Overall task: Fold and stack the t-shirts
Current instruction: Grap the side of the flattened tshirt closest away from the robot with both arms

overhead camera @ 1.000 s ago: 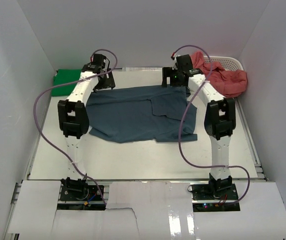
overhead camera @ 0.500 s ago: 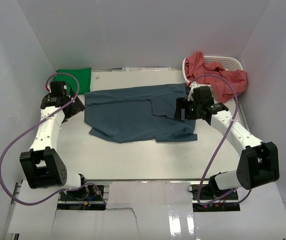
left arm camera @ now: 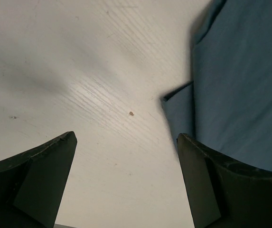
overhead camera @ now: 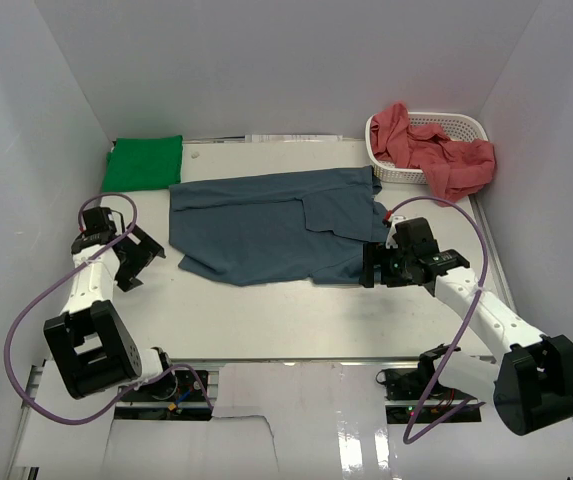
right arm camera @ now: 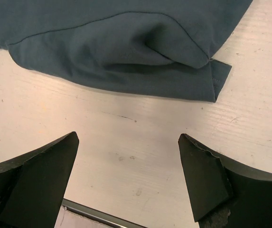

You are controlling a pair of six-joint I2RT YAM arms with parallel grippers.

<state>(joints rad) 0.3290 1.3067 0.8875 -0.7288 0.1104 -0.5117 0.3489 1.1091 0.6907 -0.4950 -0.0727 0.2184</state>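
Cuts off the slate blue t-shirt (left arm camera: 240, 76) at the top and right edges of the left wrist view, and at the top edge of the right wrist view. Hides much of the basket (overhead camera: 456, 124) under salmon red t-shirts (overhead camera: 446, 160), count impossible to tell.

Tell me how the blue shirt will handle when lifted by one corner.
The blue t-shirt will probably droop limply: it lies flat with soft creases. Its thin hem suggests it is light. Pushed, it would likely bunch rather than slide.
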